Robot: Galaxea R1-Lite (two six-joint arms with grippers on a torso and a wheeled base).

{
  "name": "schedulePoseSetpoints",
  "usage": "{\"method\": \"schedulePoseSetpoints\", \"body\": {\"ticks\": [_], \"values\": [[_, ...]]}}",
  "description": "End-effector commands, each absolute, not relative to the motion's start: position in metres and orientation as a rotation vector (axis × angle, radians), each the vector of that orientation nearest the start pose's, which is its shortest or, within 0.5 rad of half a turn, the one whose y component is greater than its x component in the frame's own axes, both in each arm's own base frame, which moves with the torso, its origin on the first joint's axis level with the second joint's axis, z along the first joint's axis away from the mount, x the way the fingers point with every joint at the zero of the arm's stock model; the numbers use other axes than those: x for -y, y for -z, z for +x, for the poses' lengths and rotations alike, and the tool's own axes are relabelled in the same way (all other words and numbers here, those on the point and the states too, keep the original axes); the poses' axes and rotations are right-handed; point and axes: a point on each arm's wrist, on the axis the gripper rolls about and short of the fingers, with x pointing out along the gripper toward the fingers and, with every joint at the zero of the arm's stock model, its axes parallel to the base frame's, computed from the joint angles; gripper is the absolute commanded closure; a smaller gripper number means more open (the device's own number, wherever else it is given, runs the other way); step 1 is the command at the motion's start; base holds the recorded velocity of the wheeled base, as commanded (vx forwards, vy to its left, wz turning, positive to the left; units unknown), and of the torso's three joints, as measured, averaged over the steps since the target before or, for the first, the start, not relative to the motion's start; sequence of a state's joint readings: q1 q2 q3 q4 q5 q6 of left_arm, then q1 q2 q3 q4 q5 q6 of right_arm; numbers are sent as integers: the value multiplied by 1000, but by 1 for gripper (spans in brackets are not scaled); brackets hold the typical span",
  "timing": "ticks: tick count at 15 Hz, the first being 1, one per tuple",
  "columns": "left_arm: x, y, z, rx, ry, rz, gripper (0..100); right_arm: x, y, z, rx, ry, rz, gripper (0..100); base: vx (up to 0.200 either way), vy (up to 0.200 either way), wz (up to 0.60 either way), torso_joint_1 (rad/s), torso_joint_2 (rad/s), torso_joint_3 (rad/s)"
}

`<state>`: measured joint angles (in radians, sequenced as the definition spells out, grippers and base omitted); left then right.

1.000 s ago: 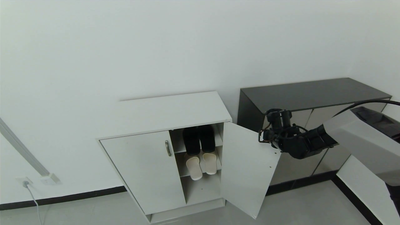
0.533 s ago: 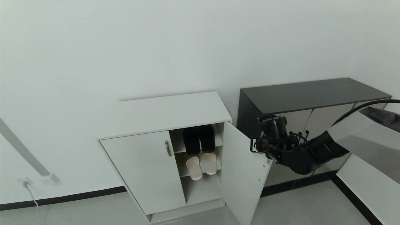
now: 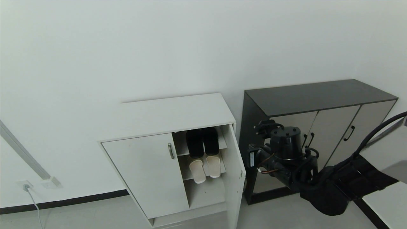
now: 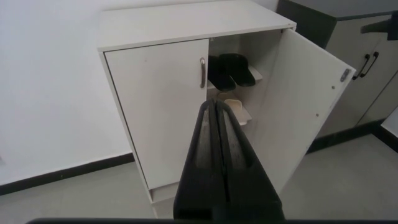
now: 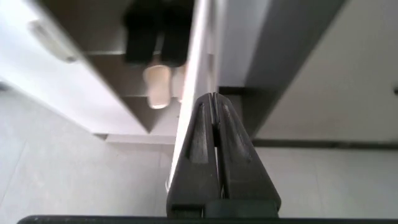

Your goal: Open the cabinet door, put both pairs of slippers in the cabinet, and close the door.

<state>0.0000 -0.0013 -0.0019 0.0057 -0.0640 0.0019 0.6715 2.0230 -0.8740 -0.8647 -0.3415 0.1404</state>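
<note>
Slippers sit inside the white cabinet [image 3: 173,111]. The black pair [image 3: 202,142] is on the top shelf. The cream pair [image 3: 205,166] is on the shelf below, and the near end of its left slipper pokes past the shelf's front edge. The cabinet's left door [image 3: 146,175] is shut and carries a small metal handle [image 3: 171,150]. The right door [image 3: 235,178] stands partly open.

From the head view we see that door almost edge-on. The right gripper [image 3: 252,158] is just beside its outer face, between the door and the dark cabinet [image 3: 318,95] against the same wall. Low on the wall, well to the left, we also see a wall socket [image 3: 24,185] with a cord hanging from it.

From the left wrist view we get the door's pale inner face instead, with a small metal fitting [image 4: 344,74] near its free edge. Here the black pair shows on its shelf, but the cream pair is mostly hidden. The left gripper [image 4: 215,103] hangs in front of the cabinet, apart from it. Its fingers are pressed together with nothing between them.

From the right wrist view we look along the door's thin edge, with the slippers to one side and the dark cabinet's flank to the other. The right gripper's fingers are closed on nothing. Their tips lie right at that edge, but we cannot tell whether they touch it.
</note>
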Motion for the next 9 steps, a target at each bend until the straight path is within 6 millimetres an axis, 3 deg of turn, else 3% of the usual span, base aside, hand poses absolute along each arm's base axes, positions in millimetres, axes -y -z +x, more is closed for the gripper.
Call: {"method": "schedulePoseSetpoints", "body": {"ticks": [1,7,9], "values": [[1,-75,-23,-5,64,1,100,-224,-120,283,-260,-329,-2,100,0,0,0,0,0,0],[1,-75,-23,-5,64,1,100,-224,-117,283,-252,-330,3,100,0,0,0,0,0,0],[1,-75,-23,-3,64,1,100,-224,-114,282,-262,-335,-3,100,0,0,600,2,2,2]]}}
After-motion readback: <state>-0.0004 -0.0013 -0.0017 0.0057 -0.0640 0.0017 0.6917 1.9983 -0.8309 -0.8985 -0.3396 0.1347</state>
